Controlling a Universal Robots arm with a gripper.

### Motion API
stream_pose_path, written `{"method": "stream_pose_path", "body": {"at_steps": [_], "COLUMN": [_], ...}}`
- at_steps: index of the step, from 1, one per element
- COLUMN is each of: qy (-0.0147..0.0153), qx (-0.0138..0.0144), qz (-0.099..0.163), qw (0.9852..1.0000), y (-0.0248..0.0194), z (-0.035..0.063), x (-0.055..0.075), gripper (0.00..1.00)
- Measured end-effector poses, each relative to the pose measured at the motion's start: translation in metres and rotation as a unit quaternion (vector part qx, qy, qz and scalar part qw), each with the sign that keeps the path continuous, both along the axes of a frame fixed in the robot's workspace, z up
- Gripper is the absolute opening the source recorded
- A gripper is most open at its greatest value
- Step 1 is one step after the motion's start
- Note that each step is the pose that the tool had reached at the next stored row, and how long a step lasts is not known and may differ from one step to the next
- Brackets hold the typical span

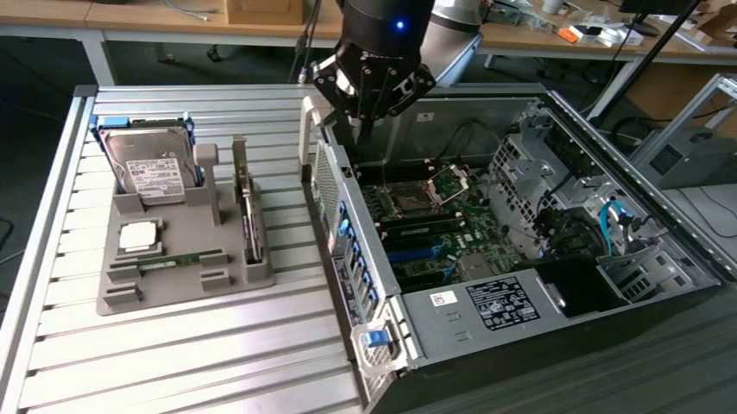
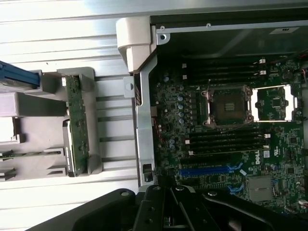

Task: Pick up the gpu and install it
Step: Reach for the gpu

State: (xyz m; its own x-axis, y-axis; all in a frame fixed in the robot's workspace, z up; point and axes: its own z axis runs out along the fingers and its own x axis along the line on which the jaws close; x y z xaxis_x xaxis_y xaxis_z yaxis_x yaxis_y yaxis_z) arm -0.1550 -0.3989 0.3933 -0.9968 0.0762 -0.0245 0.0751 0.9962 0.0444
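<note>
Ribbed aluminium worktop (image 1: 173, 362); cluttered wooden desks (image 1: 138, 17) along the rear; dark floor (image 1: 29, 112) beneath.

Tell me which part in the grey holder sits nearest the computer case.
The gpu, the thin card on edge; the hard drive, chip and RAM stick sit farther across the holder from the case.

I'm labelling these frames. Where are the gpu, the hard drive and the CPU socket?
gpu (image 1: 247, 211): exterior view, upper edge of the card.
hard drive (image 1: 155, 177): exterior view, its white label.
CPU socket (image 2: 230, 107): wrist view, middle of the socket.
</note>
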Motion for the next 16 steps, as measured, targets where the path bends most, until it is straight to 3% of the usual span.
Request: {"method": "stream_pose_path", "body": {"at_steps": [16], "qy": [0.0000], "qx": [0.0000], "qz": [0.000], "qw": [1.0000], "y": [0.0000], "z": [0.0000], "x": [-0.0065], "gripper": [0.11]}}
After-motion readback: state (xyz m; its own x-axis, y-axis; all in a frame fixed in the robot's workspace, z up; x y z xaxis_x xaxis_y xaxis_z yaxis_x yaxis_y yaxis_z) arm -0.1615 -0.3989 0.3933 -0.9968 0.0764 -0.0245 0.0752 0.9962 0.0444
